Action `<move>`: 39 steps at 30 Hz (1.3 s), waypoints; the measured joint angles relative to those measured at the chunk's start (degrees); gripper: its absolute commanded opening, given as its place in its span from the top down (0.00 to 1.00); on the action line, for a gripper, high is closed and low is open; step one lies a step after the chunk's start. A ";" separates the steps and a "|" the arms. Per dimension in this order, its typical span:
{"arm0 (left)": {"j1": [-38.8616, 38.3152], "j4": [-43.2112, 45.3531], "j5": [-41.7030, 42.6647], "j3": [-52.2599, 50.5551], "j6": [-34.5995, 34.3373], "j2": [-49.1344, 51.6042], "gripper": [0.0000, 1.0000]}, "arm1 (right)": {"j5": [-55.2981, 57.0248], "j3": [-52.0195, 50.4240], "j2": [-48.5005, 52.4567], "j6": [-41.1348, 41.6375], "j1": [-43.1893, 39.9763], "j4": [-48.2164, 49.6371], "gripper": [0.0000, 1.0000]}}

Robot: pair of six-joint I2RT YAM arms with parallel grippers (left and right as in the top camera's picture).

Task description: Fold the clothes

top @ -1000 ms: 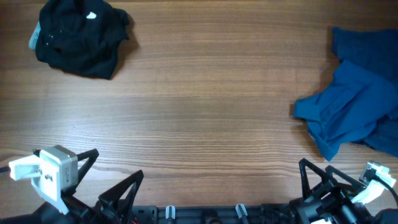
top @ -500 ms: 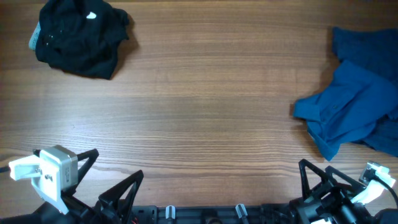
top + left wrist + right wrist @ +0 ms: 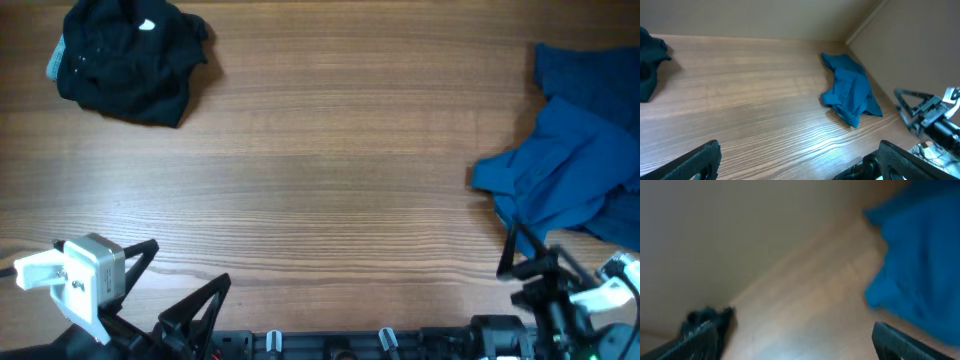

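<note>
A crumpled blue garment (image 3: 575, 165) lies at the right edge of the wooden table; it also shows in the left wrist view (image 3: 850, 90) and, blurred, in the right wrist view (image 3: 920, 265). A crumpled black garment (image 3: 128, 58) lies at the far left corner and shows in the left wrist view (image 3: 649, 62) and the right wrist view (image 3: 707, 317). My left gripper (image 3: 175, 285) is open and empty at the near left edge. My right gripper (image 3: 535, 265) is open and empty, just near the blue garment's near end.
The wooden table (image 3: 330, 170) lies between the two garments. A beige wall (image 3: 765, 17) rises behind the table and another on the right side (image 3: 920, 45). The arm bases sit along the near edge (image 3: 330, 345).
My right gripper has moved away from the near edge toward the blue garment; its view is blurred by motion. The left arm and both garments have not moved.
</note>
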 measured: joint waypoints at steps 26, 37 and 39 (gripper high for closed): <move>0.00 -0.02 -0.33 0.00 0.04 0.00 0.00 | -12.07 -40.59 -9.07 -16.04 -1.42 54.75 0.00; 0.00 -0.02 -0.33 0.00 0.07 0.00 0.00 | -11.56 -48.04 -9.07 -22.38 -1.42 61.51 0.00; 0.00 0.00 -0.33 0.00 0.04 0.00 0.00 | -11.61 -48.46 -9.07 -25.38 -1.42 61.79 0.00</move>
